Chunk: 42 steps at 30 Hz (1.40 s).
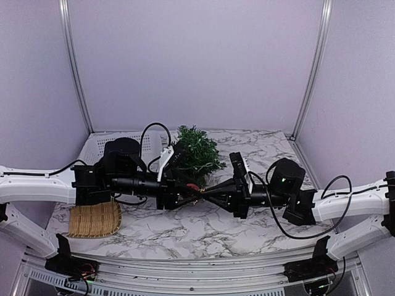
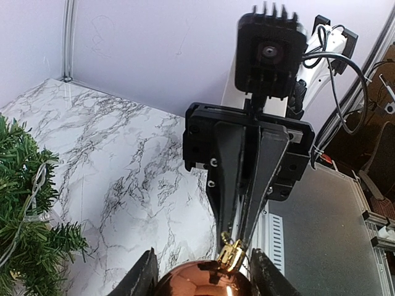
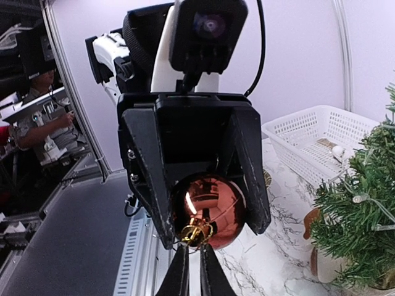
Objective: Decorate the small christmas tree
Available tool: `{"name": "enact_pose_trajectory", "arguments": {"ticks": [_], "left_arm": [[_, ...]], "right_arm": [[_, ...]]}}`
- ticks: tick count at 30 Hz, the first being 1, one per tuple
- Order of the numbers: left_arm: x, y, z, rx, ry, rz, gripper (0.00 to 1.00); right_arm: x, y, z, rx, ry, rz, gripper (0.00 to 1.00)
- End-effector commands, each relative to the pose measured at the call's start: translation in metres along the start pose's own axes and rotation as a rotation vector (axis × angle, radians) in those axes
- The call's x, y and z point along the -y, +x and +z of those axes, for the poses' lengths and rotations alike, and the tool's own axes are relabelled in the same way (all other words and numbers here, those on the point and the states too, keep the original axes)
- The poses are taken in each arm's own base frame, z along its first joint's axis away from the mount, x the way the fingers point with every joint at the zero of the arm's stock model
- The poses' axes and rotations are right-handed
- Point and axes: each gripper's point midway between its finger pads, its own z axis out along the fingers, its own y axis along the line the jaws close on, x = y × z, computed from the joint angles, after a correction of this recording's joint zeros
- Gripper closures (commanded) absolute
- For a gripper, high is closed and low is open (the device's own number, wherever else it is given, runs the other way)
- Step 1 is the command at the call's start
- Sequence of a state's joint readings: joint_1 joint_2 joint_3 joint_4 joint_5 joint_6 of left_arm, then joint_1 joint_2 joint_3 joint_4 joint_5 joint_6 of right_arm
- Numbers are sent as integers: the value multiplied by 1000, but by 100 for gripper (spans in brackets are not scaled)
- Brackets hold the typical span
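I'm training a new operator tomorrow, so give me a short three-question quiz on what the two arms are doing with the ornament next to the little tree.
1. Multiple choice: what does the left pincer hold?
A. a white basket
B. a copper bauble
C. a tree branch

2. True or false: the right pincer is closed on the bauble's gold cap.

3. Fill in: in the top view, the woven tray lies on the ___ arm's side.

Key: 1 B; 2 true; 3 left.
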State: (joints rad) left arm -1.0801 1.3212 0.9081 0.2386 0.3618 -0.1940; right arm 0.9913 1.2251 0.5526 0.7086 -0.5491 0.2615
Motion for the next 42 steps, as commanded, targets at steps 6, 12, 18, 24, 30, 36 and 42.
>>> {"name": "enact_pose_trajectory", "arguments": {"ticks": [6,12,18,24,30,36,42], "left_arm": [[7,-8,-8,48,9,67,68],[2,-6,-6,45,-12,76,68],[-8,-6,0,40,-54,68,69],[-28,4,1,26,-151,64,69],[-47,18,3,1,-239,60,69],[-62,31,8,-29,-305,49,69],[-72,43,6,-51,-351,47,69]], "right_arm": [[-13,-15,-9,37,-15,-66,100],[-4,-9,-12,17,41,-59,100],[14,2,-9,-24,125,-47,100],[37,12,-9,-53,235,-37,100],[54,23,-9,-80,309,-27,100],[69,35,-9,-105,363,-19,100],[74,37,-6,-113,375,-23,100]]}}
